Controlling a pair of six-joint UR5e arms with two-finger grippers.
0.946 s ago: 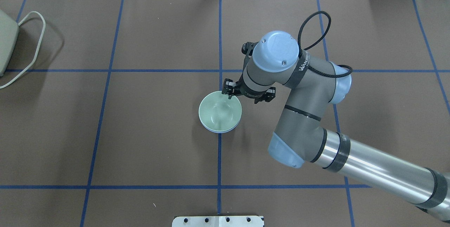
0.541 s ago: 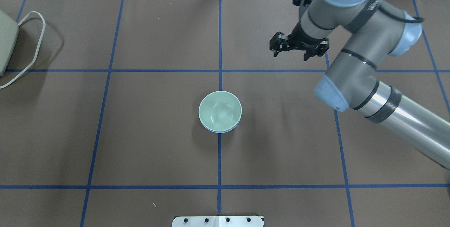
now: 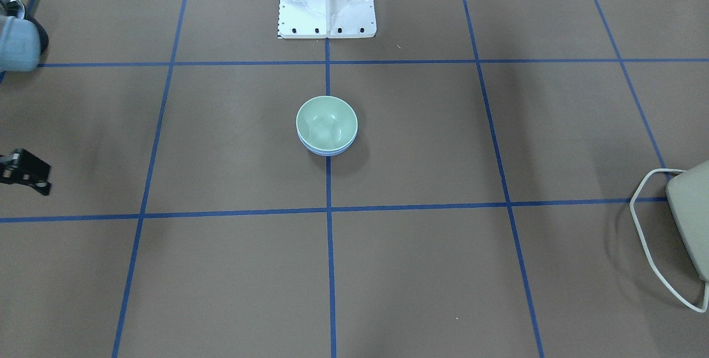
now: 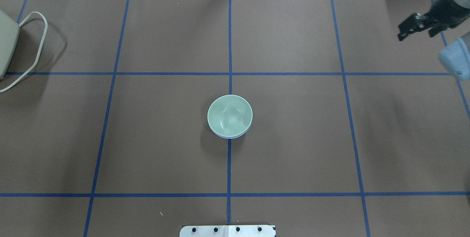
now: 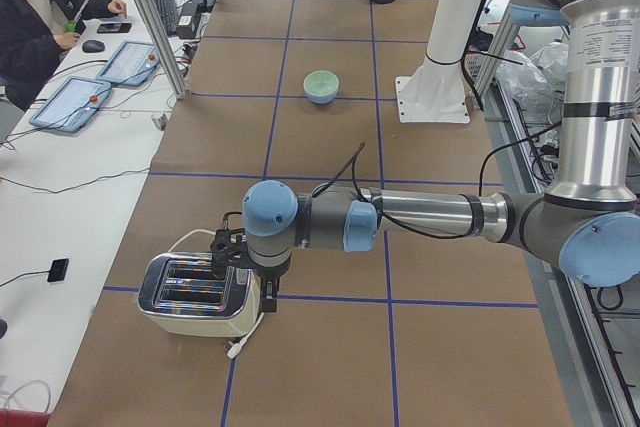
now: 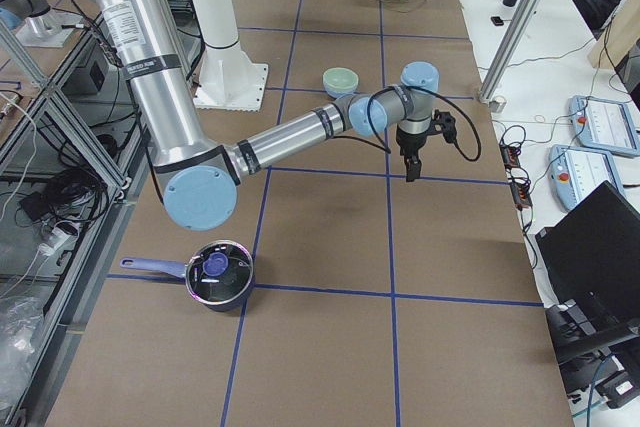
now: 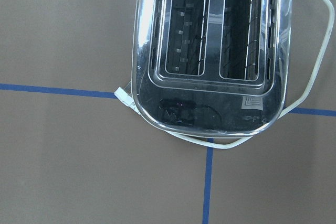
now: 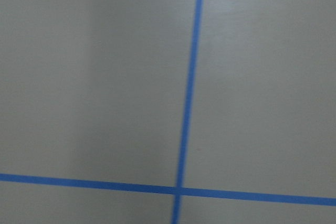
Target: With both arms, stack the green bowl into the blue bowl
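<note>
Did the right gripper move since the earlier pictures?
Yes. The right gripper left the green bowl's rim and went to the overhead view's top right.

The camera looks straight down on a brown table surface point(image 8: 94, 77) that is plain and slightly blurred. One blue tape line point(image 8: 190, 77) runs down from the top edge, leaning a little left, and meets a second blue tape line point(image 8: 79, 181) near the bottom edge — the two form a cross.
</note>
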